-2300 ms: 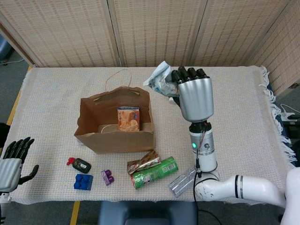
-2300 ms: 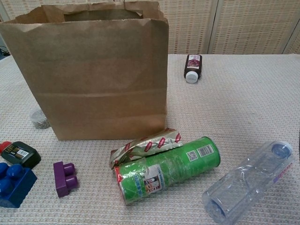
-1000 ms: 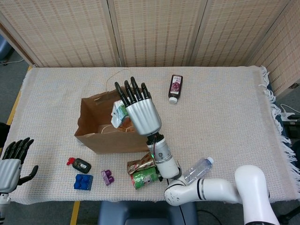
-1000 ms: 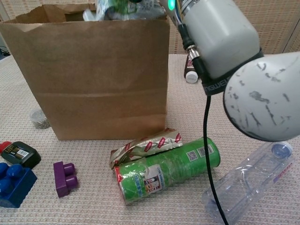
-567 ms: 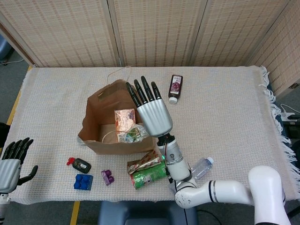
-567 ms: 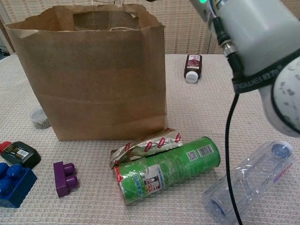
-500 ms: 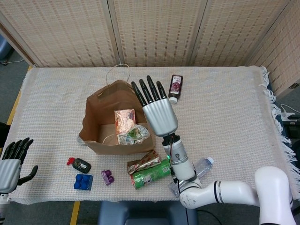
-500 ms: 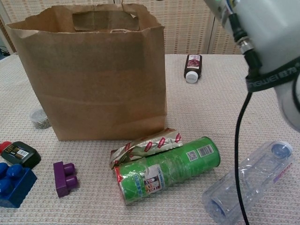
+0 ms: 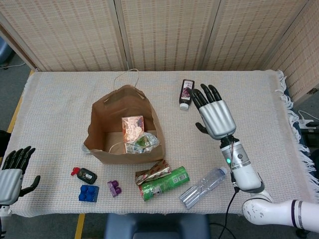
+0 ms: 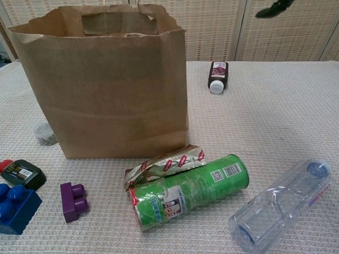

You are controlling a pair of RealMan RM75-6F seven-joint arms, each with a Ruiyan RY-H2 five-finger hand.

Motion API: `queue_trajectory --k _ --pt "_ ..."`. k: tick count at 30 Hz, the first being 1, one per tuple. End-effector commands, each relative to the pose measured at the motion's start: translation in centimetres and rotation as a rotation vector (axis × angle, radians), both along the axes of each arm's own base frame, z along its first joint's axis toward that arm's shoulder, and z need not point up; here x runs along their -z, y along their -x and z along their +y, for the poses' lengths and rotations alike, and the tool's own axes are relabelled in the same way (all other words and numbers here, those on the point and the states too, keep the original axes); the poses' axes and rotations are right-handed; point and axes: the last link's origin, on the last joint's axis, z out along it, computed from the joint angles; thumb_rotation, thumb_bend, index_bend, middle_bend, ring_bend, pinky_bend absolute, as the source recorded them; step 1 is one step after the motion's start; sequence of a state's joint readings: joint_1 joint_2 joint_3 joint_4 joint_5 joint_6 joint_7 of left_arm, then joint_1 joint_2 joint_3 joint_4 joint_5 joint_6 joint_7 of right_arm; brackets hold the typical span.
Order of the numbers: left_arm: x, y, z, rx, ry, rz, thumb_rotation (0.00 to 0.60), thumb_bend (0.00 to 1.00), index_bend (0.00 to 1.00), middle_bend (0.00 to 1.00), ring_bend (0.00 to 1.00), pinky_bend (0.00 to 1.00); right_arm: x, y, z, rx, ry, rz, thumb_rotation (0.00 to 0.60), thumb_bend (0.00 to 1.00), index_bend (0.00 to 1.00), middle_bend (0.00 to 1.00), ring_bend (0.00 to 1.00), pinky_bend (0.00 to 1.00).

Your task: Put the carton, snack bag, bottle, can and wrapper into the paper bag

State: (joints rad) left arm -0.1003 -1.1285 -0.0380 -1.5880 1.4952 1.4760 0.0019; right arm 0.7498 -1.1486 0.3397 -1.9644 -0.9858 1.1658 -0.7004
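The brown paper bag (image 9: 107,112) (image 10: 106,90) stands open at the table's left centre. Inside it I see an orange carton (image 9: 132,128) and a crumpled snack bag (image 9: 143,143). In front of the bag lie a shiny wrapper (image 9: 153,172) (image 10: 164,164), a green can (image 9: 166,183) (image 10: 190,190) and a clear plastic bottle (image 9: 203,186) (image 10: 280,206), all on their sides. My right hand (image 9: 214,115) hovers right of the bag, fingers spread, holding nothing; only a dark fingertip (image 10: 274,9) shows in the chest view. My left hand (image 9: 12,172) hangs empty off the front left corner.
A small dark bottle (image 9: 186,93) (image 10: 217,75) lies just left of the right hand's fingers. Left of the wrapper sit a purple block (image 9: 114,187) (image 10: 71,201), a blue block (image 9: 88,193) (image 10: 16,209) and a black and red object (image 9: 84,175) (image 10: 21,173).
My right hand carried the snack bag over the paper bag, let it drop inside, then drew back to the right with its fingers spread. The left hand stayed still.
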Motion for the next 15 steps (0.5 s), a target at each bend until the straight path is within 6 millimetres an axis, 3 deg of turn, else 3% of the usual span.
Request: queue_trajectory --k 1,6,15 --pt "0.0 0.0 0.0 -0.001 -0.002 0.002 0.6 0.37 0.0 0.0 0.0 0.0 -1.5 4.4 1.6 0.094 -0.205 0.089 0.6 0.07 0.0 0.09 0.0 0.02" --pt "0.1 0.0 0.1 -0.003 -0.005 0.005 0.6 0.37 0.0 0.0 0.0 0.0 -1.1 6.3 4.0 0.054 -0.322 0.199 0.6 0.06 0.0 0.08 0.0 0.01" --pt "0.1 -0.1 0.0 -0.003 -0.009 0.009 0.6 0.37 0.0 0.0 0.0 0.0 1.8 9.7 9.4 -0.012 -0.513 0.317 0.6 0.06 0.0 0.08 0.0 0.01"
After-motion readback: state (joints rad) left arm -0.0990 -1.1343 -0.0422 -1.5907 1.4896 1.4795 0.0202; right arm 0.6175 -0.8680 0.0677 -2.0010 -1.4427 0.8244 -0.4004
